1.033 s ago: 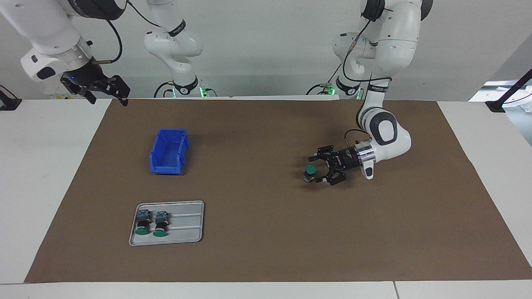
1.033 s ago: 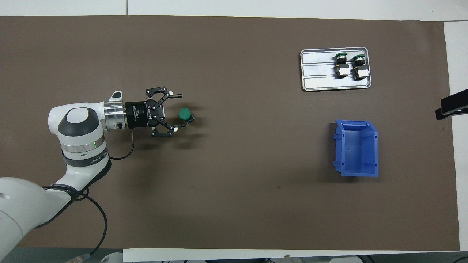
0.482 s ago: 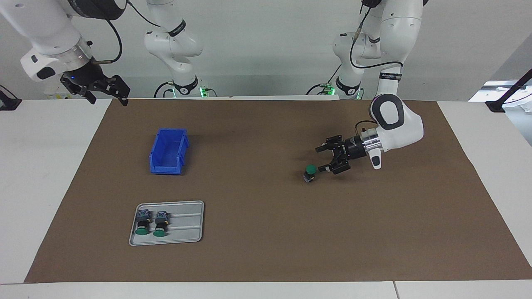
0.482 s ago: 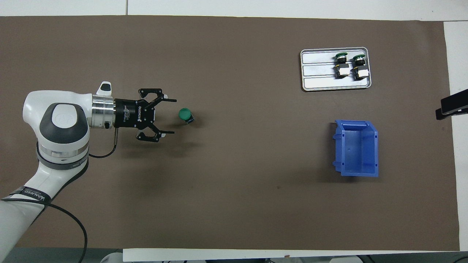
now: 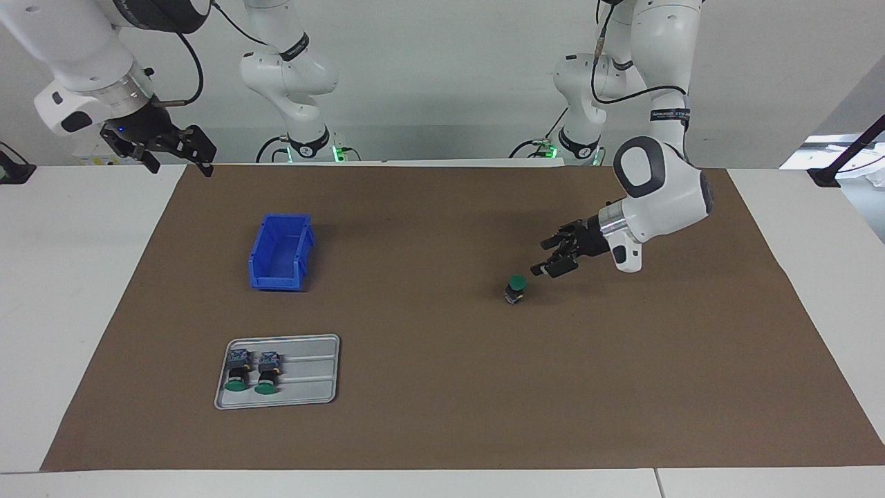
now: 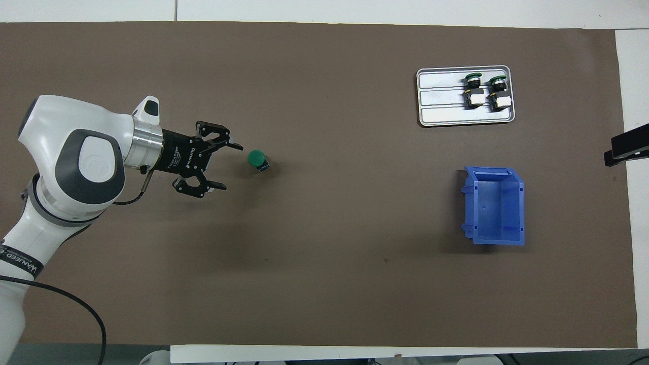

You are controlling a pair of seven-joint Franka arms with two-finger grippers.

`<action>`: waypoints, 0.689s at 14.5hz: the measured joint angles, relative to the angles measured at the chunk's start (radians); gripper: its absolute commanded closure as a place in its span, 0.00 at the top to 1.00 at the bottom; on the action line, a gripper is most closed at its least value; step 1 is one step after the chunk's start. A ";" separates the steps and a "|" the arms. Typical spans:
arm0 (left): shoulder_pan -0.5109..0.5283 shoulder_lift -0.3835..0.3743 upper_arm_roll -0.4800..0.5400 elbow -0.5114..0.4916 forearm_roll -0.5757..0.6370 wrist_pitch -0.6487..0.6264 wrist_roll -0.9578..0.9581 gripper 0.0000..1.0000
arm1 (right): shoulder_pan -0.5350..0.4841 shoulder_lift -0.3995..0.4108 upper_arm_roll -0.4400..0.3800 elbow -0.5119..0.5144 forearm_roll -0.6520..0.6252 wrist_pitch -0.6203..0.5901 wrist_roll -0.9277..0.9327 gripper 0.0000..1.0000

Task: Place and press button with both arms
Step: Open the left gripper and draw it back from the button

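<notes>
Placed already, by the look of it: small push-button with flat round green cap and black barrel upright on the brown paper mat covering the white surface, toward the left arm's end, cap up, touching nothing else. Left pincer in the air just beside this button, clear of it, released, fingers spread wide and holding nothing. Right pincer waiting high over the mat's corner at the right arm's end, also released and empty. Two more identical green-capped buttons lying on their sides in the shallow grey metal tray, farther from the robots than the empty blue plastic bin. Step in hand, as judged: placing finished, pressing not yet done. Next move probably a press straight down on the green cap, with a fingertip centred above it and gentle force, so as not to tip the narrow standing body.
</notes>
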 measured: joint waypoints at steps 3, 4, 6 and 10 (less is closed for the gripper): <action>-0.011 -0.004 0.001 0.034 0.040 0.010 -0.002 1.00 | 0.000 0.000 0.000 0.000 0.000 0.000 0.000 0.98; -0.009 -0.005 0.004 0.045 0.043 0.012 -0.002 1.00 | 0.000 0.000 0.000 0.000 0.000 0.000 0.000 0.98; -0.007 -0.008 0.008 0.059 0.049 0.012 -0.002 0.80 | 0.000 0.000 0.000 0.000 0.000 0.000 0.000 0.98; -0.057 -0.011 0.001 0.074 0.262 0.016 -0.012 0.37 | 0.000 0.000 0.000 0.000 0.000 0.000 0.000 0.98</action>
